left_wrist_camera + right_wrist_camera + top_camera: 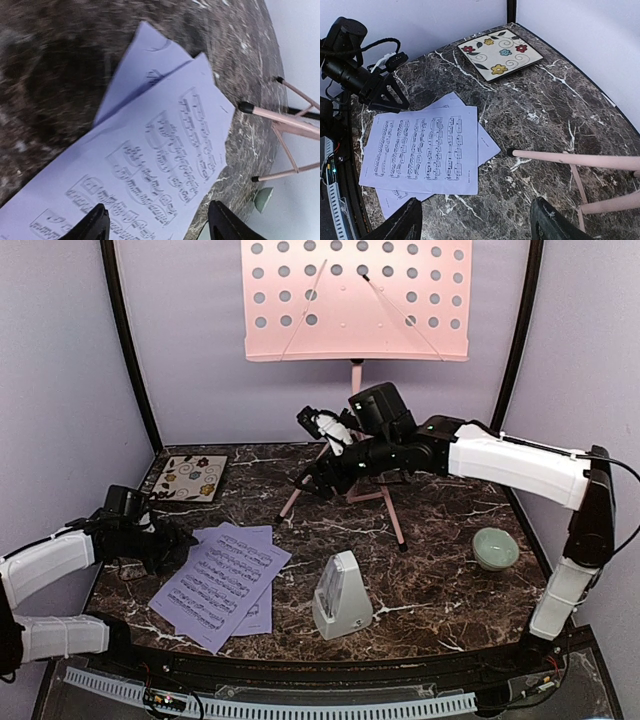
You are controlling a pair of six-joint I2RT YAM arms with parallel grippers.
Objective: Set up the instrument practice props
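Observation:
The pink music stand [355,300] stands at the back, its tripod legs [390,505] on the marble table. Lavender sheet-music pages [225,580] lie flat at front left. The grey-white metronome [340,595] stands upright to their right. My left gripper [178,540] is open and empty at the pages' left edge; its wrist view shows the pages [150,150] between its fingers [95,222]. My right gripper [310,480] is open and empty above the stand's left leg [570,159]. The right wrist view also shows the pages [425,150].
A floral coaster [190,478] lies at back left and also shows in the right wrist view [500,52]. A pale green bowl [495,547] sits at right. Lavender walls with black corner posts close in the table. My left arm [360,75] shows beside the pages.

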